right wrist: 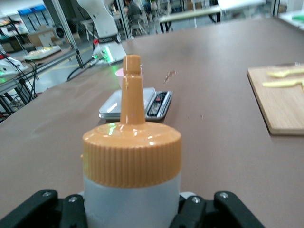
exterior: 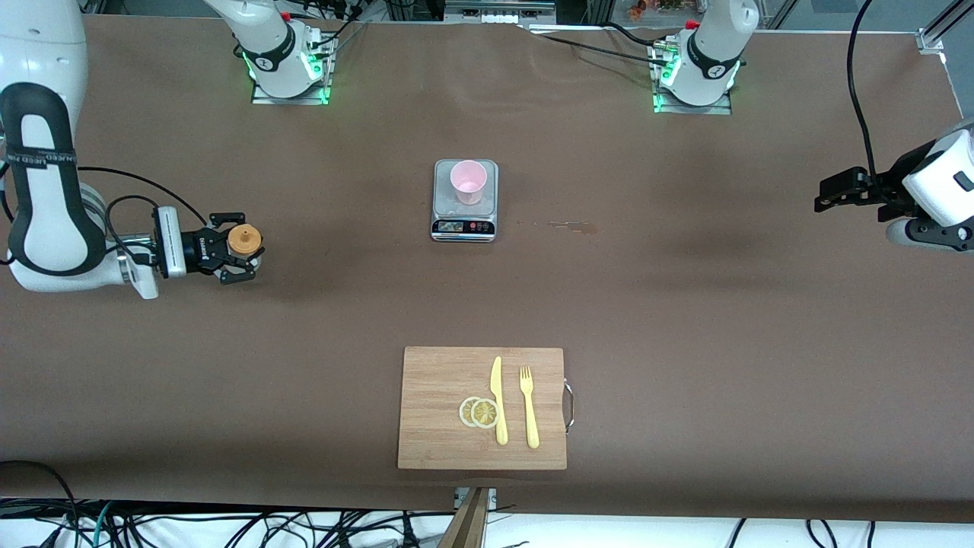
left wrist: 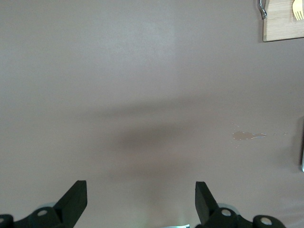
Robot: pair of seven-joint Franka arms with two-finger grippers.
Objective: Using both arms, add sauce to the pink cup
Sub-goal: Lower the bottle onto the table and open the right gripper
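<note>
Sauce bottle (exterior: 245, 240) upright, pinched between right gripper (exterior: 237, 257) fingers; left gripper (left wrist: 141, 199) fingers spread.

Even, bright overhead light, soft shadows on the brown table (exterior: 685, 304), blurred background past the orange cap (right wrist: 132, 159).

A brown cover (exterior: 685, 304) spreads over the whole table, marked by a small stain (exterior: 567, 225) near its middle. Along the edge nearest the front camera, black cables (exterior: 304, 529) tangle on a pale floor. The right wrist view shows a bright hall with metal frames (right wrist: 71, 33), more tables (right wrist: 199, 14) and a seated person (right wrist: 129, 9) in the distance.
</note>
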